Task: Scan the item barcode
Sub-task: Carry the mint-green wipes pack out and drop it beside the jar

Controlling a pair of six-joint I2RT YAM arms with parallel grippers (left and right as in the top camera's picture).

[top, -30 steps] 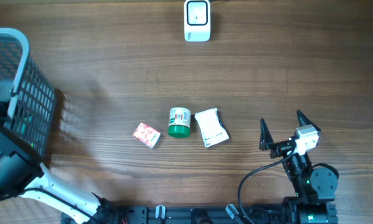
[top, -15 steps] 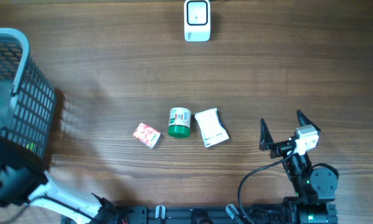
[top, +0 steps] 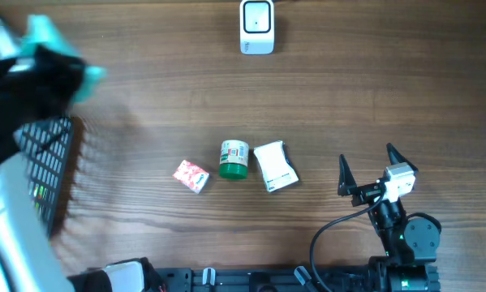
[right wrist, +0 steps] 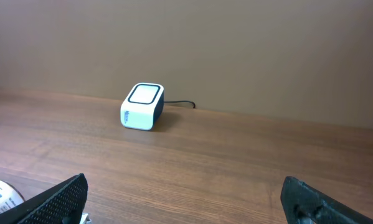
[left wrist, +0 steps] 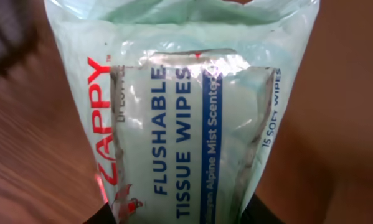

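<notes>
Since a second ago the left gripper (top: 41, 63) has risen out of the basket (top: 49, 158), and we now find it high at the far left, clamped on a wipes pack (left wrist: 186, 124). The right gripper (top: 367, 160) has stayed put, jaws wide and empty. Overhead, left gripper and pack are a blur covering much of the basket, the wrist view cuts off the pack's bottom, and the pack hangs well apart from the scanner (top: 257, 27).
</notes>
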